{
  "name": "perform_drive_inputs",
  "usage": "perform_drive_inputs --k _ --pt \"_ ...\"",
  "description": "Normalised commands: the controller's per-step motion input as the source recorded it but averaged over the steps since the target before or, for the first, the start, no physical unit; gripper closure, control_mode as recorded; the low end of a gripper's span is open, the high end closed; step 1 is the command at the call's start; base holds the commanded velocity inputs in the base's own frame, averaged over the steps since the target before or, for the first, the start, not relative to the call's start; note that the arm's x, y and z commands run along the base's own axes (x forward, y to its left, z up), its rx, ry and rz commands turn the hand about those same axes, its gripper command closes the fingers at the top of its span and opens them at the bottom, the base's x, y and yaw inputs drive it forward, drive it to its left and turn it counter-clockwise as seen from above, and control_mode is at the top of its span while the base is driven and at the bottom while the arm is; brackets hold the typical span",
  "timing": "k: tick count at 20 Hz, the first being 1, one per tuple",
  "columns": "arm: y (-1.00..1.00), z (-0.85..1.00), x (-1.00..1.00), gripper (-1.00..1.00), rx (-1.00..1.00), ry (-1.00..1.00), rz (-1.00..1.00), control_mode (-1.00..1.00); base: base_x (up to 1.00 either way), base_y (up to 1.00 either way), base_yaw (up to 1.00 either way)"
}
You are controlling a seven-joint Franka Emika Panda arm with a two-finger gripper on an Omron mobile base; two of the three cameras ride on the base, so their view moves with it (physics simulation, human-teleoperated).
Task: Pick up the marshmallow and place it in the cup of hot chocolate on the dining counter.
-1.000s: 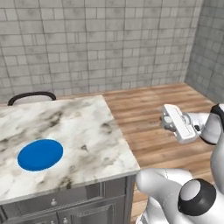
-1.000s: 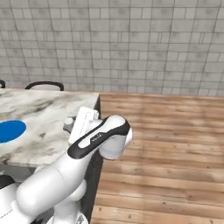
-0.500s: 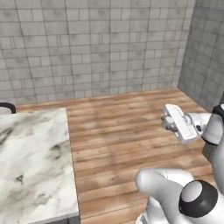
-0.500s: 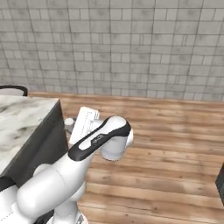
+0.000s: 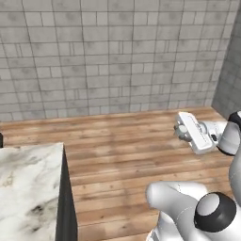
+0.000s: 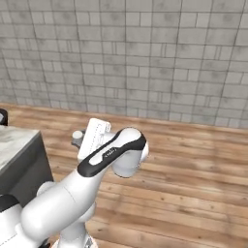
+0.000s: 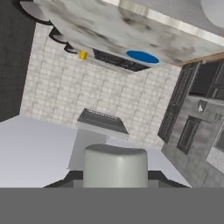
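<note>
Gripper (image 7: pixel 115 175): clenched on the marshmallow; the 2 dark finger tips sit against its left and right sides at the bottom of the hand view.
Marshmallow (image 7: pixel 115 165): off-white stubby cylinder, held in the gripper, close to the hand camera, well apart from the table. In the left base view a small pale knob (image 5: pixel 180 130) shows at the front of the white hand, likely the same piece; in the right base view a similar one (image 6: pixel 77 137) shows at the hand's left end.
Arm: raised over the wooden floor (image 5: pixel 122 150), the hand pointing sideways, toward the table's side.
Table (image 7: pixel 109 26): white marble-look top, seen upside down and far off along the top of the hand view. In the left base view 1 corner of it (image 5: pixel 28 188) lies at lower left; in the right base view its end (image 6: pixel 14 140) sits at the left edge.
Cup of hot chocolate (image 7: pixel 82 55): tiny yellow shape by the table's edge in the hand view, left of the plate and well apart from the gripper.
Blue plate (image 7: pixel 142 56): flat, round, lying on the table.
Wall (image 5: pixel 113 52): grey tiles behind the floor.
</note>
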Motion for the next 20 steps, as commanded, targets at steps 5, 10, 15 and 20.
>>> perform_drive_inputs --k 5,10,15,20 --pt "0.0 0.0 0.0 1.0 0.0 0.0 0.0 1.0 1.0 -0.15 0.26" --pt "0.0 0.0 0.0 1.0 0.0 0.0 0.0 1.0 1.0 -0.25 0.4" --pt "0.0 0.0 0.0 1.0 0.0 0.0 0.0 1.0 1.0 -0.27 0.55" --pt "0.0 0.0 0.0 1.0 0.0 0.0 0.0 1.0 1.0 -0.59 0.55"
